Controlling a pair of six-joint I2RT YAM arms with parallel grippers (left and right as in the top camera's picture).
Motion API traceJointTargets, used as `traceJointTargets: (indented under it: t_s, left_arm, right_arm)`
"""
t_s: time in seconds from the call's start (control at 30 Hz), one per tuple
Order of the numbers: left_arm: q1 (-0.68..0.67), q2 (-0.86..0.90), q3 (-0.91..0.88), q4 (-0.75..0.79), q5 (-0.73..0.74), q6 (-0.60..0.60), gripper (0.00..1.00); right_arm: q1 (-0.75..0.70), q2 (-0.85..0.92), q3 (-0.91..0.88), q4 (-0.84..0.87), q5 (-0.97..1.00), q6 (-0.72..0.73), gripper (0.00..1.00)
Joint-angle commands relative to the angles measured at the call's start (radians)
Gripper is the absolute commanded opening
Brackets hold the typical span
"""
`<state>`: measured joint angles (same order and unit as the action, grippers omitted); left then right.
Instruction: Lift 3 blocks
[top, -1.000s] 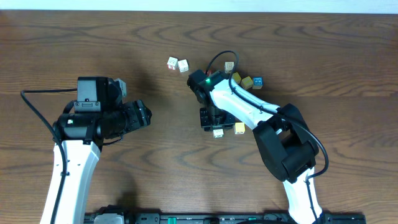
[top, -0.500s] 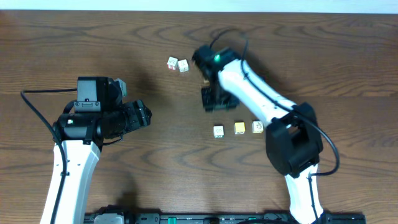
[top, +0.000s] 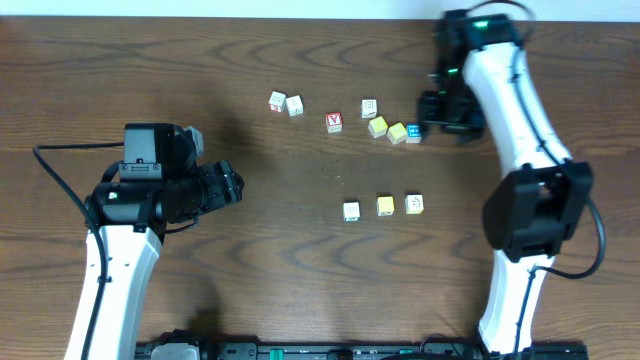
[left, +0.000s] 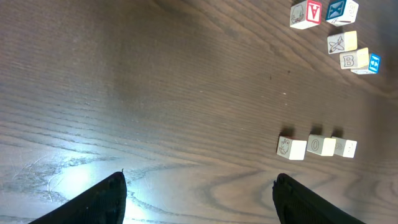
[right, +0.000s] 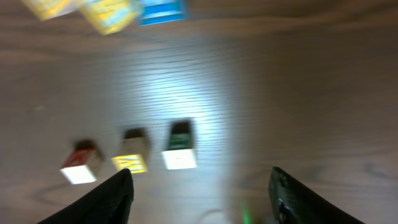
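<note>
As viewed from overhead, found the left arm (top: 120, 230) on the left half of the table (top: 250, 280), pointing right, well apart from every block. Found the left gripper (left: 199, 186) wide open, fingers spread, nothing between them, bare wood beneath. Noted a pair of pale blocks (top: 279, 101) side by side toward the far edge, left of centre. Noted further right a red-faced block (top: 334, 122) standing alone. Recorded the three task blocks in a straight row nearer the front, right of centre, close together, all resting flat on the table, none lifted, none touched by either gripper: white block with red side (top: 351, 211) at the left end, yellow block with dark mark (top: 385, 206) in the middle, white block with green side (top: 414, 204) at the right end. Logged beyond the row a loose cluster: a lone pale block (top: 369, 108), a first yellowish block (top: 377, 127), a second yellowish block (top: 397, 133) just beside it, then a blue-faced block (top: 414, 132) against that one. Found the right gripper (right: 200, 186) just right of the blue-faced block, near the far edge, well apart from the row, fingers parted, holding nothing. Marked the right wrist view as blurred.
</note>
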<state>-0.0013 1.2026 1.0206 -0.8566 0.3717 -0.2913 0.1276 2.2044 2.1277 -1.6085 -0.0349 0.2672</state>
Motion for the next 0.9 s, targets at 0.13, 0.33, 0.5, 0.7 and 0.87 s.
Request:
traceJointTargets:
  t_s: [0.13,0.33,0.5,0.7,0.87]
  left_arm:
    - [-0.002,0.002,0.017,-0.003,0.01,-0.002,0.76]
    - [-0.002,0.002,0.017,-0.003,0.01,-0.002,0.76]
    - [-0.002,0.002,0.017,-0.003,0.01,-0.002,0.76]
    - [-0.002,0.002,0.017,-0.003,0.01,-0.002,0.76]
    - [-0.002,0.002,0.017,-0.003,0.01,-0.002,0.76]
  right_arm:
    - [-0.156,-0.002,0.0,-0.012,0.0,-0.061,0.85]
    - [-0.222,-0.002,-0.043,-0.059,0.0,-0.067,0.91]
    - [-0.232,-0.018,-0.045,-0.09,-0.001,-0.062,0.91]
    - [-0.225,-0.179,-0.094,-0.089,-0.028,-0.059,0.92]
    - [-0.216,-0.403,-0.287,-0.004,-0.007,-0.059,0.99]
